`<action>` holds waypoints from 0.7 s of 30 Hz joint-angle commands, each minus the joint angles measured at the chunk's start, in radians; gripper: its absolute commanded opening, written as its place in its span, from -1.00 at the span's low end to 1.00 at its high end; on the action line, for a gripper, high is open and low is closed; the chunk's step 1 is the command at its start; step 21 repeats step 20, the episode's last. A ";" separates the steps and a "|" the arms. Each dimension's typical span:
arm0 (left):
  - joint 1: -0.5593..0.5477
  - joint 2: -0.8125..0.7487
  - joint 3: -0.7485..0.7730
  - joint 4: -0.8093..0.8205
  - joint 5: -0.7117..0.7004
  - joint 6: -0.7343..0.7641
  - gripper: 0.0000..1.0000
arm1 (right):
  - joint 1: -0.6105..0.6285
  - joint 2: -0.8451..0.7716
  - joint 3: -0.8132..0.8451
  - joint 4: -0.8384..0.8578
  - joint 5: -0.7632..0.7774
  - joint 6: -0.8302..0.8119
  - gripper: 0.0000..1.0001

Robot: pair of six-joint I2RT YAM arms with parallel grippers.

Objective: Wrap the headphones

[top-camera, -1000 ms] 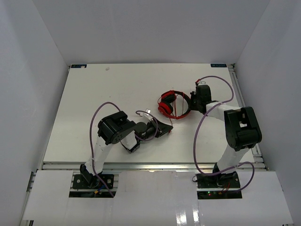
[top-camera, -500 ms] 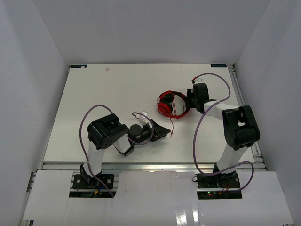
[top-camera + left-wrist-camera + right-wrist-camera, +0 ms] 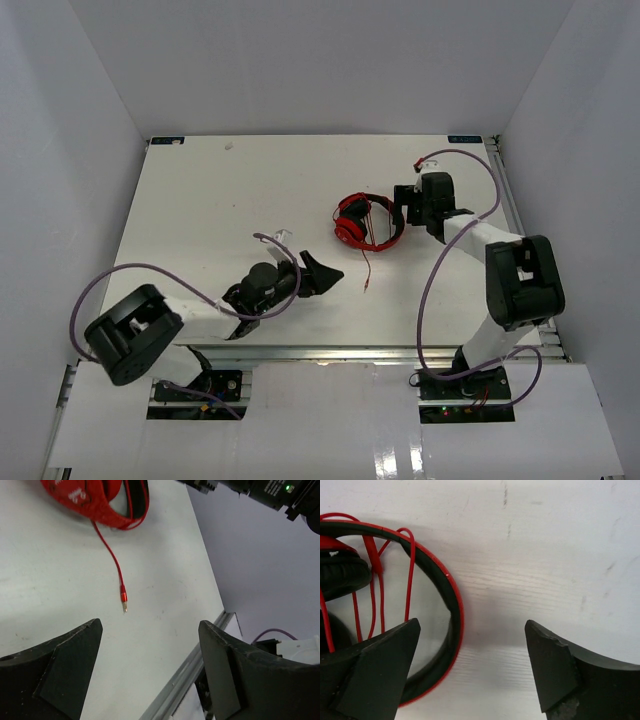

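Left hand [image 3: 149, 625] and right hand [image 3: 471, 625] splayed wide, flanking the headphones [image 3: 350, 228]

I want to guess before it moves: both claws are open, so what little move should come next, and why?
Probably the left gripper should keep drawing back and up, away from the plug. Its jaws are open and empty, and the cord trails loose on the table from the headphones, so it has let go of the plug.
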 commanded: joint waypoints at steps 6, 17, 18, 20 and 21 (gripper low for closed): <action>0.005 -0.459 0.206 -0.591 -0.153 0.531 0.96 | -0.104 -0.559 -0.159 -0.261 -0.509 -0.419 0.80; 0.005 -0.777 0.204 -0.846 -0.059 0.614 0.96 | -0.104 -0.941 -0.269 -0.304 -0.273 -0.231 0.80; 0.006 -0.800 0.192 -0.850 -0.059 0.609 0.96 | -0.104 -0.951 -0.273 -0.299 -0.267 -0.228 0.80; 0.006 -0.832 0.175 -0.868 -0.068 0.601 0.96 | -0.104 -0.951 -0.279 -0.286 -0.272 -0.229 0.80; 0.006 -0.832 0.175 -0.868 -0.068 0.601 0.96 | -0.104 -0.951 -0.279 -0.286 -0.272 -0.229 0.80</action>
